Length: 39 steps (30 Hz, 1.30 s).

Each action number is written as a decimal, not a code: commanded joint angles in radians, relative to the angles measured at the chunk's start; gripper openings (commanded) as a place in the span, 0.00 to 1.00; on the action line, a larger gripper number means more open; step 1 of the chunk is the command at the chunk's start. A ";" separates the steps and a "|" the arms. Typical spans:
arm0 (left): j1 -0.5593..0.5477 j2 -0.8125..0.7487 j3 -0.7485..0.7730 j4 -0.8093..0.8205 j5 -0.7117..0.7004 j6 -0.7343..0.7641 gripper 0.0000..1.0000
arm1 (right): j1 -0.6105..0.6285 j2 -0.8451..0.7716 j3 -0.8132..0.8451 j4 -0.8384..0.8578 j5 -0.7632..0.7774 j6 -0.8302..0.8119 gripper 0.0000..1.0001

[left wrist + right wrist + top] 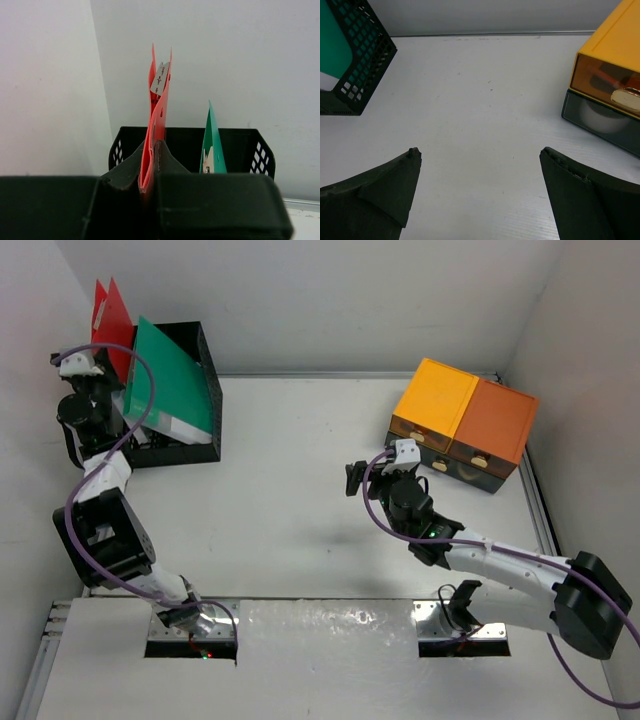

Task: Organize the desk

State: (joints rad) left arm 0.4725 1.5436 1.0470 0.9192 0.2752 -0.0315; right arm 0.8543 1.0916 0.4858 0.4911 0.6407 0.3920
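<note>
Firmly on the folder.
My left claw (152, 186) pinches a red folder (159, 112) by the rack (240, 145); my right claw (480, 152) gapes over the table (480, 85).

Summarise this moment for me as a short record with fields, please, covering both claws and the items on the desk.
left claw: shut on the red folder, held on edge at the far-left corner
red folder position: by the black file rack; whether its lower edge is inside cannot be told
green folder: leaning inside the file rack
right claw: open, holding nothing, over bare desk
drawer unit: far right, orange-topped, beyond the right claw
</note>
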 commanded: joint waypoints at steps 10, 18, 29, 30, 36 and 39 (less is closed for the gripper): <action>0.040 0.052 -0.048 0.133 0.058 -0.024 0.00 | 0.006 -0.022 -0.004 0.032 0.004 -0.012 0.99; 0.052 0.007 -0.087 0.125 0.055 -0.028 0.63 | 0.006 -0.016 0.002 0.035 -0.004 -0.012 0.99; 0.071 -0.105 0.244 -0.391 0.002 -0.083 0.69 | 0.006 -0.025 -0.010 0.038 -0.026 -0.002 0.99; 0.078 -0.114 0.295 -0.466 -0.005 -0.093 0.69 | 0.006 -0.033 -0.013 0.038 -0.024 -0.005 0.99; 0.094 -0.141 0.473 -0.826 0.274 -0.067 0.69 | 0.006 -0.075 -0.065 0.055 -0.024 -0.015 0.99; 0.095 -0.165 0.490 -1.053 0.453 0.001 0.69 | 0.005 -0.088 -0.107 0.079 -0.032 -0.013 0.99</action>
State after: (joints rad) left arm 0.5636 1.4101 1.5108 0.1871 0.4973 -0.0872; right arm 0.8543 1.0248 0.4057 0.5041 0.6186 0.3904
